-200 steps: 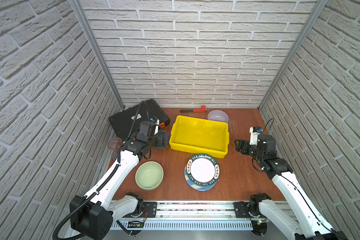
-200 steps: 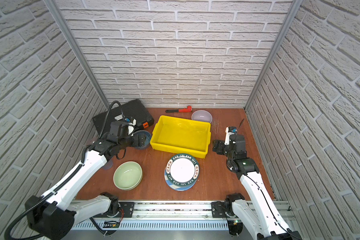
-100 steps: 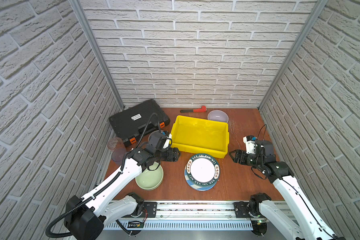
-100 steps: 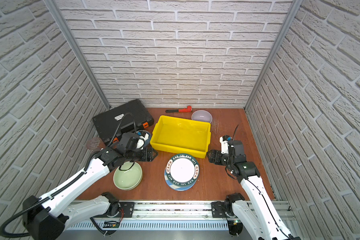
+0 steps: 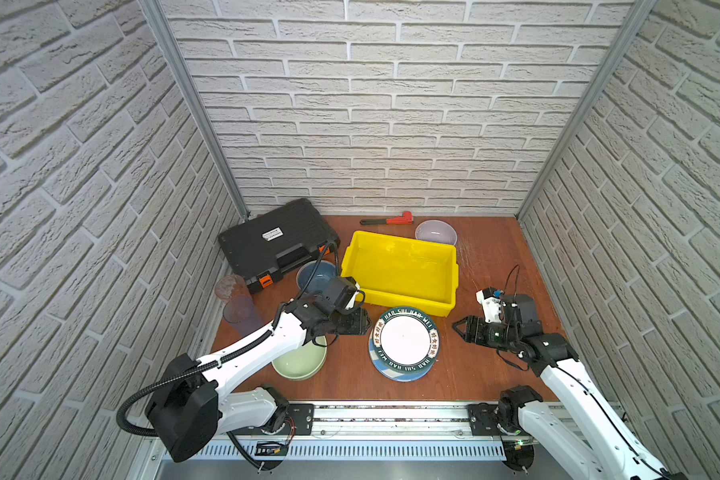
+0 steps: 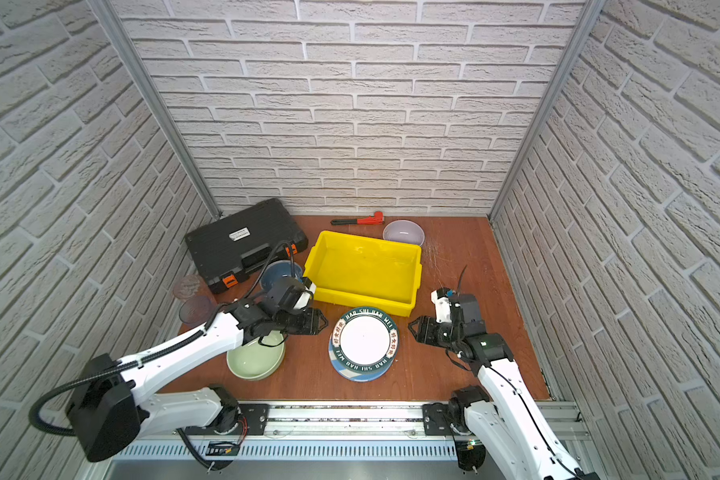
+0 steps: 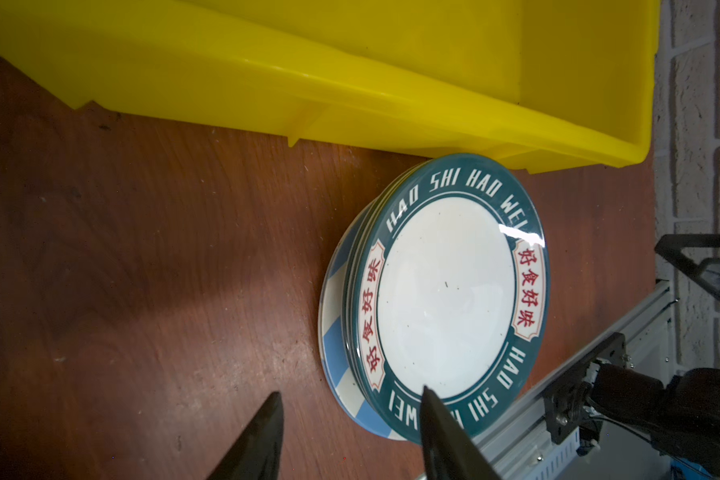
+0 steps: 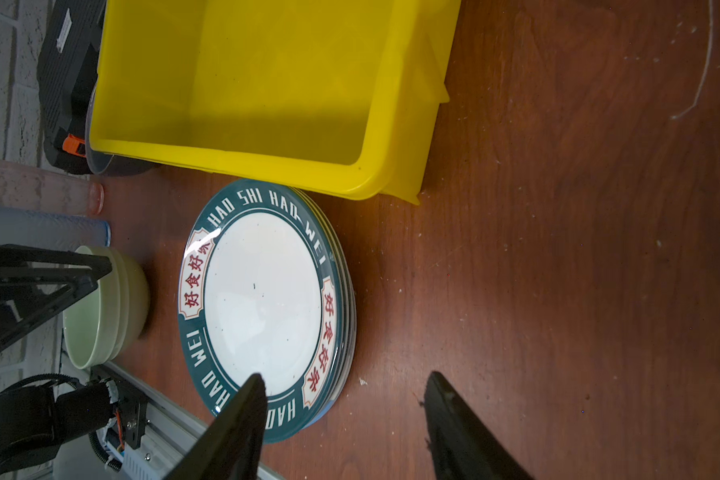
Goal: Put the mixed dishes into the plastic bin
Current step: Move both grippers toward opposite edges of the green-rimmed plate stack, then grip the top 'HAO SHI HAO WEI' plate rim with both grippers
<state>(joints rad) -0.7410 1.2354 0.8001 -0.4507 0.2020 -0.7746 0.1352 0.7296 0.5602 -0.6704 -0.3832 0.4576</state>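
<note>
Centrally, the plate stack [image 5: 404, 343] lies on the table [image 5: 495, 257] just before the yellow bin [image 5: 408, 300], flanked by left gripper [image 5: 366, 324] and right gripper [image 5: 458, 326], both jaws part-open, holding nothing. Pale green bowl [image 5: 300, 363] sits partly under the left arm [image 5: 258, 347]. Only top views show the lavender bowl [image 6: 403, 232] behind the bin.
</note>
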